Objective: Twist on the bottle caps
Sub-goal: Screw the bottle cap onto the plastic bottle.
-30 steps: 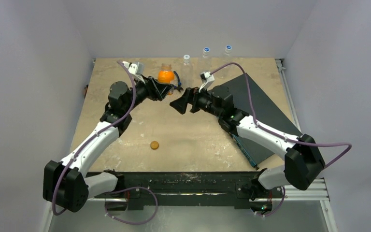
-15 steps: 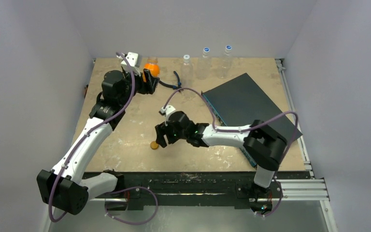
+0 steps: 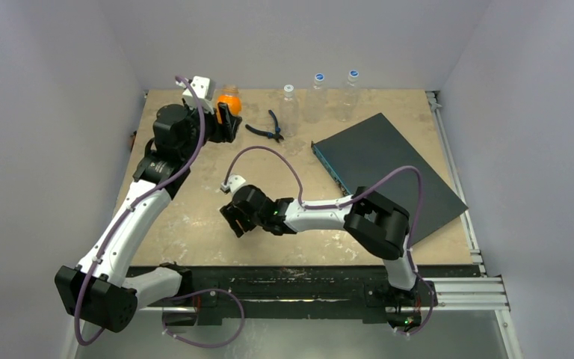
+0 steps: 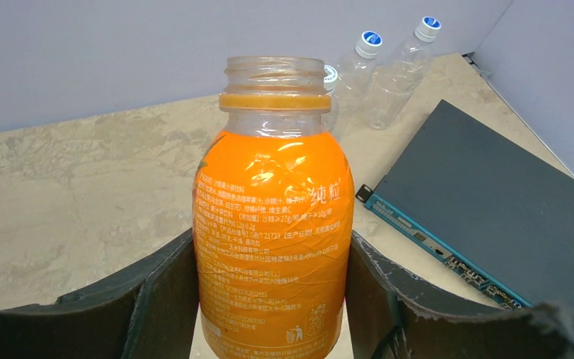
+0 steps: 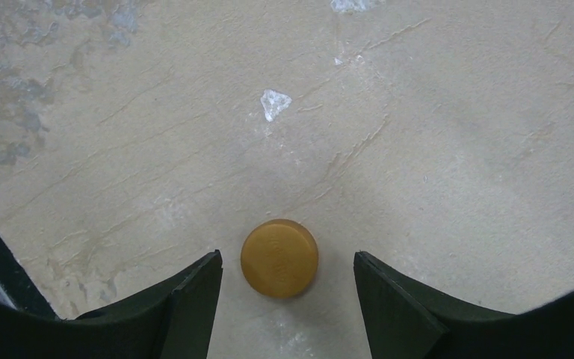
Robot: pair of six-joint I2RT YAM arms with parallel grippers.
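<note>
My left gripper (image 3: 224, 118) is shut on the squat orange bottle (image 3: 229, 99) at the far left of the table. In the left wrist view the gripper (image 4: 273, 241) clamps the bottle (image 4: 273, 217) on both sides, upright, its threaded neck bare. My right gripper (image 3: 235, 223) is open and low over the near-middle of the table. In the right wrist view the gripper (image 5: 288, 258) has the flat orange-brown cap (image 5: 279, 258) lying between its fingertips, untouched. The cap is hidden under the gripper in the top view. Three clear bottles (image 3: 318, 93) stand along the back edge, each with a cap on.
Blue-handled pliers (image 3: 265, 129) lie right of the orange bottle. A dark flat box (image 3: 389, 164) lies on the right half of the table, also in the left wrist view (image 4: 493, 209). The back wall stands close behind the bottles.
The right arm has swung from the table's middle to the near left and come down over the orange-brown cap. The left gripper has carried the orange bottle further left and back.
</note>
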